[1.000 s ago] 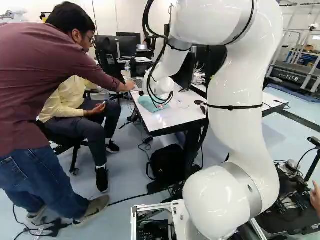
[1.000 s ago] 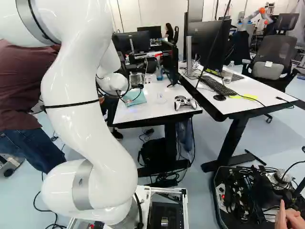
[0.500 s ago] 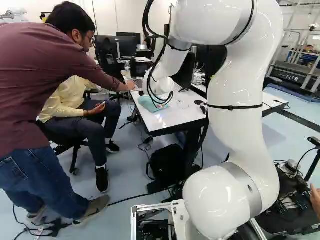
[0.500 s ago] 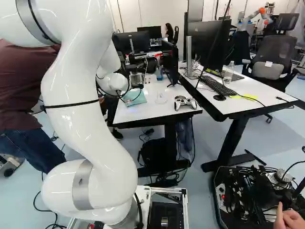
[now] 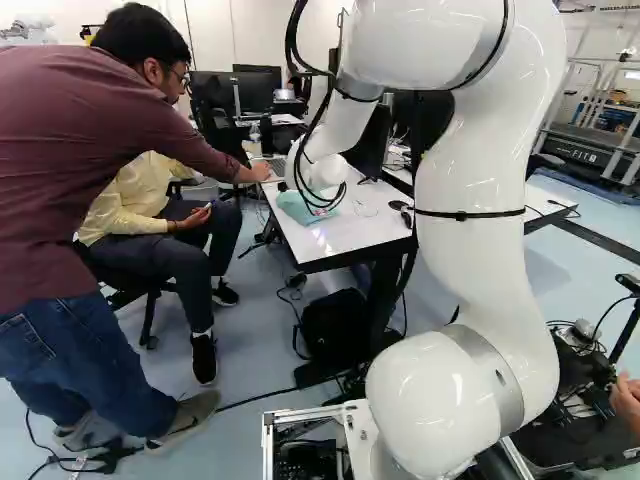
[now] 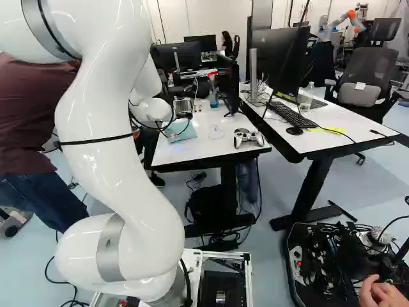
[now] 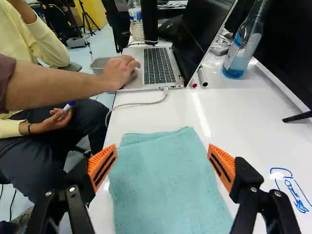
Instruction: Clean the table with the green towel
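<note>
The gripper point(image 7: 162, 146) was released, its orange-padded fingers wide apart. The folded turquoise towel point(image 7: 161, 180) lay between and below them on the white table point(image 6: 211, 150), left of centre in the right base view. Ahead, a person's hand point(image 7: 117, 74) rested on the laptop point(image 7: 158, 66).

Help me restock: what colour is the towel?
The towel is pale blue-green, clearest in the wrist view.

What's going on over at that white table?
A white robot arm has its black, orange-padded hand open at a folded blue-green cloth towel on the white table, gripping nothing. Blue pen marks show on the tabletop beside the towel. A standing person is reaching onto an open silver laptop.
</note>
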Robot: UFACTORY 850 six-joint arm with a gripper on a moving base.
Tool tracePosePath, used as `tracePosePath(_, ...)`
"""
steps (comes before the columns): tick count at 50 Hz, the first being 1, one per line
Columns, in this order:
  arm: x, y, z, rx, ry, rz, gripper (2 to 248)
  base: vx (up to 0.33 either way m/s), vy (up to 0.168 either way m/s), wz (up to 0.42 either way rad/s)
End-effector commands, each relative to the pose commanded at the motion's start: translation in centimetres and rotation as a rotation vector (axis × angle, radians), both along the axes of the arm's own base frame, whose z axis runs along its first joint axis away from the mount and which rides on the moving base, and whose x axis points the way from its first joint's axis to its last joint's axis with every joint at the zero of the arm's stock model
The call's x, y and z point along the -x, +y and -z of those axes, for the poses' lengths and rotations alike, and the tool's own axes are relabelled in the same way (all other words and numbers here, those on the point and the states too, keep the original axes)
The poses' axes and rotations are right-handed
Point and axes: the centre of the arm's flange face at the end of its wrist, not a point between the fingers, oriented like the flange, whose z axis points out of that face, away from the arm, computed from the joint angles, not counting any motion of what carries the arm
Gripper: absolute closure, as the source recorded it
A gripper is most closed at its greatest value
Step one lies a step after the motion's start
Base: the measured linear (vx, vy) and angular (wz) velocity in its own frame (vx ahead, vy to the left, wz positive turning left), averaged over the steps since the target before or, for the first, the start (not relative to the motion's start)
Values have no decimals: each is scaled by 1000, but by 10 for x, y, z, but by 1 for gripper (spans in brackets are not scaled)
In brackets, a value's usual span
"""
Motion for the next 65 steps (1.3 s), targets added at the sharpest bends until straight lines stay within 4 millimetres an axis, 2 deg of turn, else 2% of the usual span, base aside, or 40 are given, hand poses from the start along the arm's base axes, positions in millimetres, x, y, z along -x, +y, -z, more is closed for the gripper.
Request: tracePosePath(65,0,0,0,0,0,0,3,0,0,0)
